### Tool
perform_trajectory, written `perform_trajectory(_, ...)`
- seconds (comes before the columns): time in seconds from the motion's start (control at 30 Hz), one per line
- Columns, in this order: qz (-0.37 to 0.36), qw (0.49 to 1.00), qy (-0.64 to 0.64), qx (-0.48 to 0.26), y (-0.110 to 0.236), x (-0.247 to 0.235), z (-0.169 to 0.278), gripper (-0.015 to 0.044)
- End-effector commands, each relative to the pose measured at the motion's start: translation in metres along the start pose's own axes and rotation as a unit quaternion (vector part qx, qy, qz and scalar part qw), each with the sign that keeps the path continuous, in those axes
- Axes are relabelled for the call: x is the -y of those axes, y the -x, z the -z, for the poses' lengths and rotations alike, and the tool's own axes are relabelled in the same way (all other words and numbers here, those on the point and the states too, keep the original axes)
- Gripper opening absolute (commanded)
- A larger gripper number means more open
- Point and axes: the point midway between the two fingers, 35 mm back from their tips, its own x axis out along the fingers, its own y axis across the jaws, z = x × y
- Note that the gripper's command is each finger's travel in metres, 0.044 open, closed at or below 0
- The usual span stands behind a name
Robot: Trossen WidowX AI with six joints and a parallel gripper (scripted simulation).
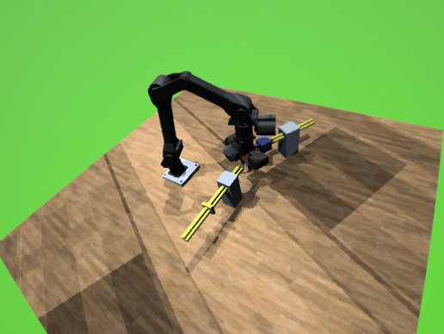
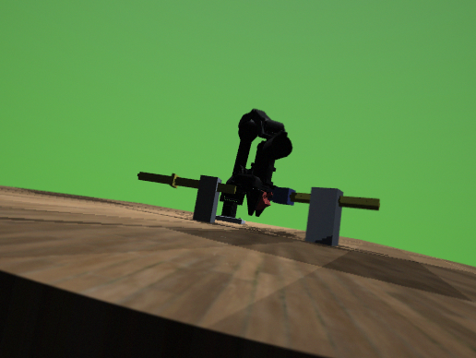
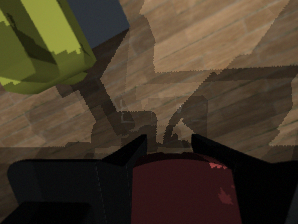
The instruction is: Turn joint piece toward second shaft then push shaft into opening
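Observation:
My gripper [image 1: 244,158] [image 2: 255,211] [image 3: 168,139] points down and is shut on the red joint piece [image 2: 264,200] [image 3: 182,192], between the two blocks. The piece hangs from a blue hinge part [image 1: 263,145] [image 2: 283,196] on the end of the fixed yellow shaft [image 1: 306,125] [image 2: 360,203]. The second yellow shaft [image 1: 195,224] [image 2: 154,177] [image 3: 55,35] runs through its own block and carries a yellow collar [image 1: 209,207] [image 2: 173,180] on the far side. Its near end stands apart from the red piece. The fingers hide much of the piece, and its opening cannot be made out.
The fixed shaft's grey block [image 1: 289,142] [image 2: 324,214] stands beyond the blue part. The second shaft's grey block [image 1: 231,191] [image 2: 206,198] [image 3: 102,20] stands close to the gripper. The arm's white base plate [image 1: 192,170] lies to the left in the top view.

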Motion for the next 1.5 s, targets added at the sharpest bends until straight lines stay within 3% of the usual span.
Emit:
perform_trajectory(0.0,-0.002,0.999,0.024,0.03,0.0025,-0.0021,-0.0018,0.0)
perform_trajectory(0.33,-0.005,0.996,0.05,0.072,0.0061,-0.0042,-0.0041,0.0)
perform_trajectory(1.47,-0.002,0.996,0.045,0.074,0.006,-0.0034,-0.0049,0.0)
